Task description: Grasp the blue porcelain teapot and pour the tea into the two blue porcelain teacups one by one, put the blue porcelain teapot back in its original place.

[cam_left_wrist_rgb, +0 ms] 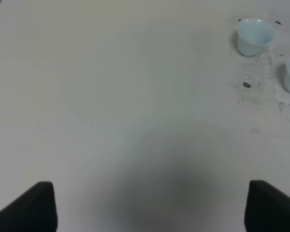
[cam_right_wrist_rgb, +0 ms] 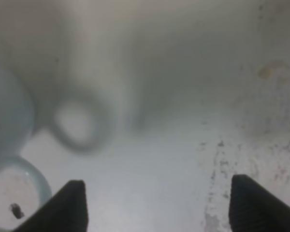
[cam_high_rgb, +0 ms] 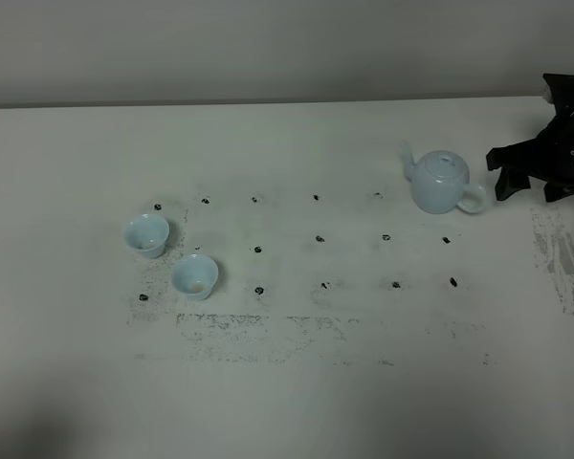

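Hovering just right of the blue porcelain teapot [cam_high_rgb: 438, 184], the right gripper [cam_high_rgb: 504, 174] has its jaws spread wide and grips nothing. The teapot stands upright at the far right of the table, lid on and spout pointing left. Its loop handle [cam_high_rgb: 474, 200] faces the gripper, close but not touching. One blue porcelain teacup [cam_high_rgb: 146, 234] sits at the left, with a second teacup [cam_high_rgb: 195, 275] just beside it, nearer and to its right. Both are well apart from the teapot. The left gripper [cam_left_wrist_rgb: 150, 208], jaws also spread, hangs empty over bare table.

Grasping the teapot appears to be the step in hand. The next move calls for the open jaws to straddle the handle and close.

The white tabletop [cam_high_rgb: 364, 402] — scuffed, with a grid of black marks [cam_high_rgb: 320, 238] — meets a plain pale wall [cam_high_rgb: 268, 48].
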`<state>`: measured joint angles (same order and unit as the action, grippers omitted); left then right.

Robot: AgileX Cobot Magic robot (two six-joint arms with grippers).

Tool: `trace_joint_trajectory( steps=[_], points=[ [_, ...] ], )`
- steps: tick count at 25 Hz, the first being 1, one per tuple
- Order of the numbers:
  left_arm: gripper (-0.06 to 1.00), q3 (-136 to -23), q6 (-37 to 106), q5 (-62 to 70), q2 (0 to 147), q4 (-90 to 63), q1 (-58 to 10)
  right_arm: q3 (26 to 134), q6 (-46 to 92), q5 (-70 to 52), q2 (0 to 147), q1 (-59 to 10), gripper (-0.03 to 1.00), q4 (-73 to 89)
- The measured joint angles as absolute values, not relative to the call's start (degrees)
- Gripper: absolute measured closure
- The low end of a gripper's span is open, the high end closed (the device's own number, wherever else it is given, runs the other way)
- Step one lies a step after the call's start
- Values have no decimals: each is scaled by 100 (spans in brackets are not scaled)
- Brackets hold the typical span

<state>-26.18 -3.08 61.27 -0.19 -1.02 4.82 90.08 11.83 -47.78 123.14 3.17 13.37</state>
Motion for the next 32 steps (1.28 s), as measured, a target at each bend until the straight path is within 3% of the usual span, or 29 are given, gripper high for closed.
trace_joint_trajectory(
  steps=[22, 32],
  points=[
    [19, -2618, -314, 6127, -19, -102, 482, 9010, 1282, -5223, 12333, -258, 38, 1768],
    [19, -2618, -314, 6127, -19, -102, 482, 9010, 1170, -5466, 12161, -69, 38, 1397]
  ],
)
